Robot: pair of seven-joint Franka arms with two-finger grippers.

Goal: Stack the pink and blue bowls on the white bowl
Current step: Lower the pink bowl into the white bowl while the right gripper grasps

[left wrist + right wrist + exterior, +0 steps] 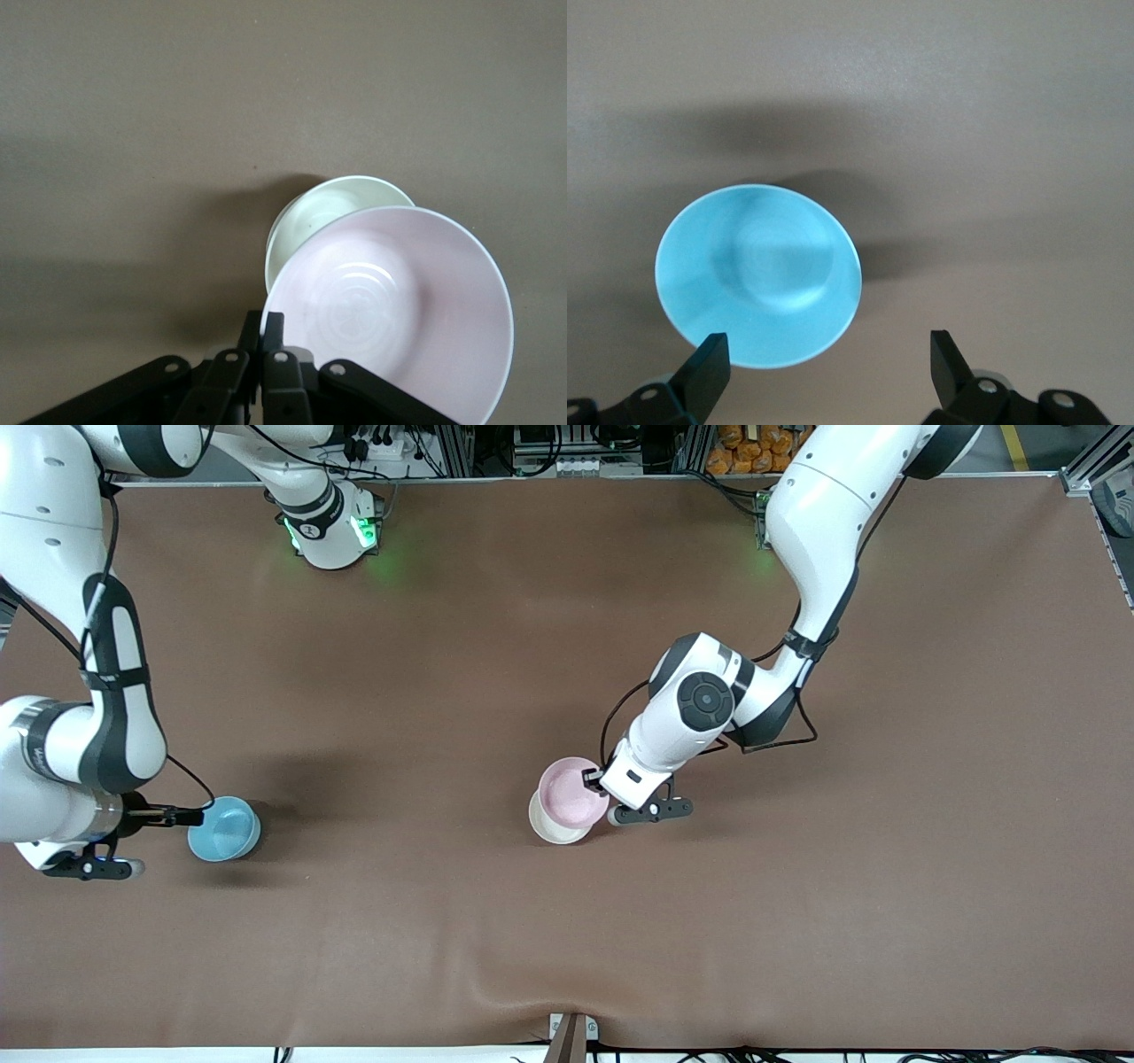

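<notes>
A: Where was the pink bowl at that moment?

B: The left gripper held it by the rim, with its fingers pressed together on the edge. The bowl hung tilted over the white bowl, which stood on the brown bench near the middle. In the left wrist view the pink bowl covered most of the white bowl, so only a part of the white rim showed. I could not tell if the two bowls were touching.

A: And the blue bowl?

B: It was at the right arm's end of the bench, well apart from the other two bowls. The right gripper was still above it, not yet down at its rim. In the right wrist view the fingers were wide apart, and the blue bowl was close to one of them, not centred between them. They were not clamped on it.

A: Was the blue bowl upright?

B: Yes, its opening faced up and the inside was plain.
</notes>
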